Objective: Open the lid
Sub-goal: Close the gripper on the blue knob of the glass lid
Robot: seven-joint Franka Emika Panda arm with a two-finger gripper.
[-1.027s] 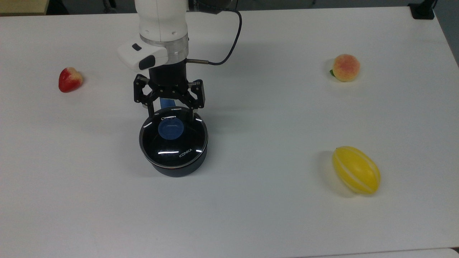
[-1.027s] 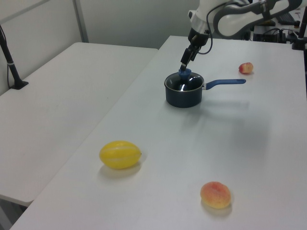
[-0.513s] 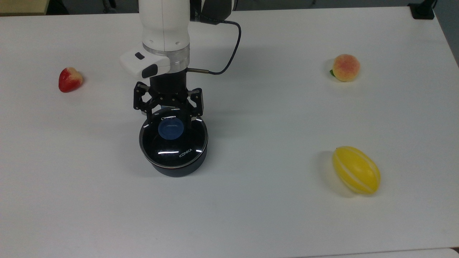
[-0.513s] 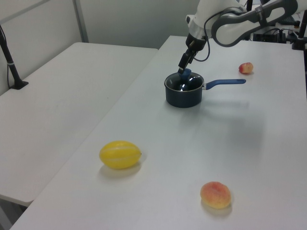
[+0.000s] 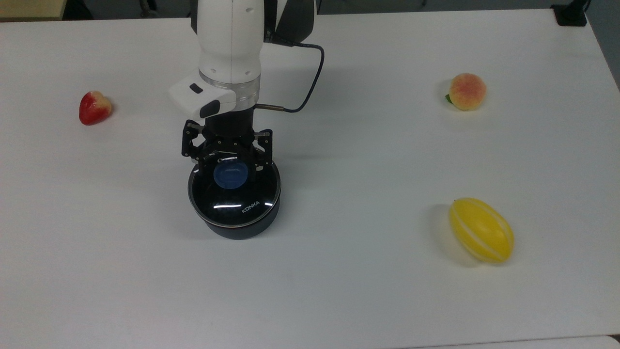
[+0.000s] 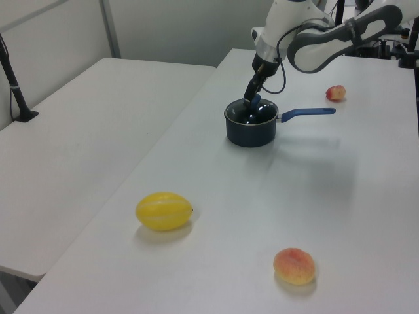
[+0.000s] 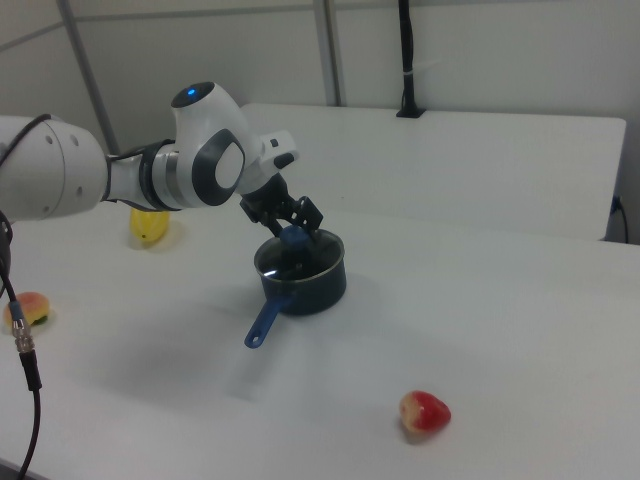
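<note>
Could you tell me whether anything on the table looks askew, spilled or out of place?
Nothing stands out. The lid sits level on the saucepan, and the strawberry, peach and yellow melon lie apart on the white table.

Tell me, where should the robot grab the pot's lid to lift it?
By the round blue knob at the centre of the lid, coming from straight above. The lid lies flat on the saucepan, and the knob is the only raised part the jaws could close around.

Pan handle [image 5: 224,140] hidden behind arm in top view. Far rim of lid [image 5: 234,186] covered by jaws there. Fingertip contact with knob [image 6: 254,101] too small to judge in left view. Counter [image 5: 339,291] cut off by frame edges.
</note>
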